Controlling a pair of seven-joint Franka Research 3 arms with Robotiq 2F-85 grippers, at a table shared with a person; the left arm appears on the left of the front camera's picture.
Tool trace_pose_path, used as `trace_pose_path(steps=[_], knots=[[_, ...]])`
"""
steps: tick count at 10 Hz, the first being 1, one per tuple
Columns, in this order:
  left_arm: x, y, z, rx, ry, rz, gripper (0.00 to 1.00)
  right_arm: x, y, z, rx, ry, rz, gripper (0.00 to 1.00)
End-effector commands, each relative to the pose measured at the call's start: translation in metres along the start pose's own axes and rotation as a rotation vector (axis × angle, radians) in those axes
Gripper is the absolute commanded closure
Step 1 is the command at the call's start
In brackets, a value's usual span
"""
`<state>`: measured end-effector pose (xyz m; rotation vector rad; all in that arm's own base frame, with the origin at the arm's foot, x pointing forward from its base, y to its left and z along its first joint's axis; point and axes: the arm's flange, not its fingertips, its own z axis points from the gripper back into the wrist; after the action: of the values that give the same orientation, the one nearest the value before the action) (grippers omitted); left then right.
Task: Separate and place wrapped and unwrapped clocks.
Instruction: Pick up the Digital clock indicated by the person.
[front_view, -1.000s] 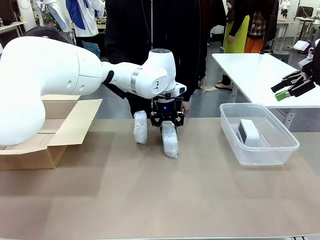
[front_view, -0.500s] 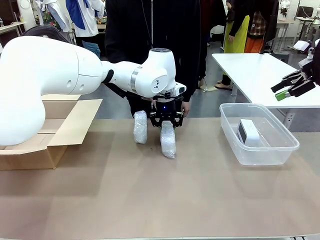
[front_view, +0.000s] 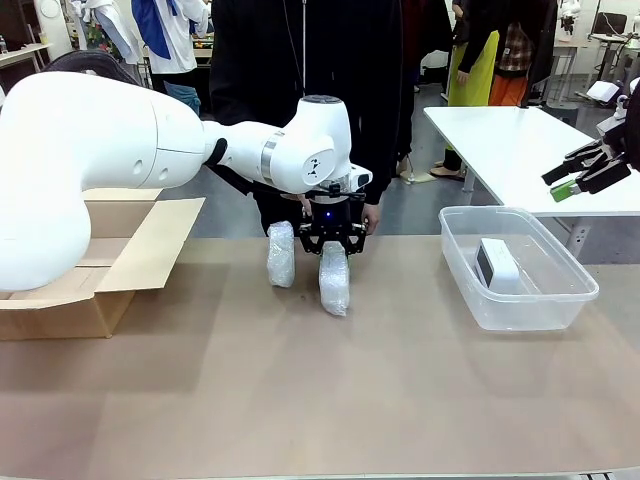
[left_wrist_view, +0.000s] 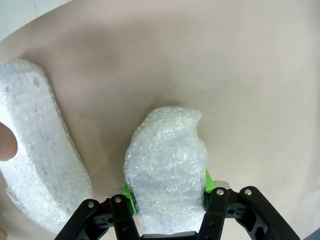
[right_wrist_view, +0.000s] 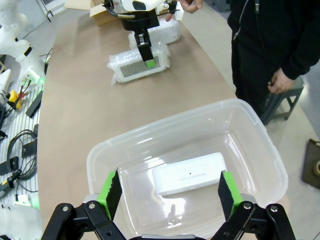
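The left arm is reaching across from the robot's left to the far middle of the bench (front_view: 300, 400), and its left hand (front_view: 334, 250) is pointing downward and pinching one wrapped clock (front_view: 334, 285), an oblong bundle in white bubbly wrap. In the left wrist view the green pads (left_wrist_view: 128, 192) are pressing into the two long sides of the bundle near its closer end, and the wrap is bulging between them. The bundle is sitting low at the bench surface; whether it is resting there or just clear of it cannot be told. The second wrapped clock (front_view: 281, 255) is lying just beside it, on the side of the cardboard box (front_view: 60, 300), apart from the first by a narrow strip of bench. A person in dark clothes (front_view: 300, 100) is standing at the far side, and a fingertip (left_wrist_view: 6, 141) is showing at the edge of that second bundle. The open cardboard box is sitting at the robot's left end of the bench. At the robot's right a clear plastic tub (front_view: 560, 300) is standing, and the unwrapped clock (front_view: 497, 265), white with a dark face, is lying inside it. The right hand (right_wrist_view: 168, 192) is hanging above the tub with its fingers spread wide and gripping nothing.
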<state>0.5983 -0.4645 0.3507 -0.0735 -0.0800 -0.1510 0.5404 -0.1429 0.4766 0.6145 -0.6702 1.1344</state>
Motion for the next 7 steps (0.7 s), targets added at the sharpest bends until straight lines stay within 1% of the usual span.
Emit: trace_pose_path(steps=[1,2,3,4,5,7], knots=[[0.012,-0.005,0.010,0.006,-0.006,-0.031,0.85,0.001,0.001,-0.002,-0.010,0.005,-0.007,0.00],[0.012,-0.006,0.013,0.006,-0.010,-0.035,0.66,0.001,0.001,-0.002,-0.010,0.005,-0.007,0.00],[0.012,-0.007,0.015,0.004,-0.015,-0.039,1.00,0.001,0.001,-0.002,-0.010,0.005,-0.007,0.00],[0.012,-0.007,0.018,0.002,-0.018,-0.042,0.86,0.001,0.001,-0.002,-0.010,0.005,-0.007,0.00],[0.011,-0.008,0.026,0.000,-0.019,-0.046,1.00,0.001,0.001,-0.002,-0.010,0.005,-0.007,0.00],[0.008,-0.008,0.056,0.000,-0.034,-0.093,1.00,0.001,0.001,-0.002,-0.010,0.005,-0.007,0.00]])
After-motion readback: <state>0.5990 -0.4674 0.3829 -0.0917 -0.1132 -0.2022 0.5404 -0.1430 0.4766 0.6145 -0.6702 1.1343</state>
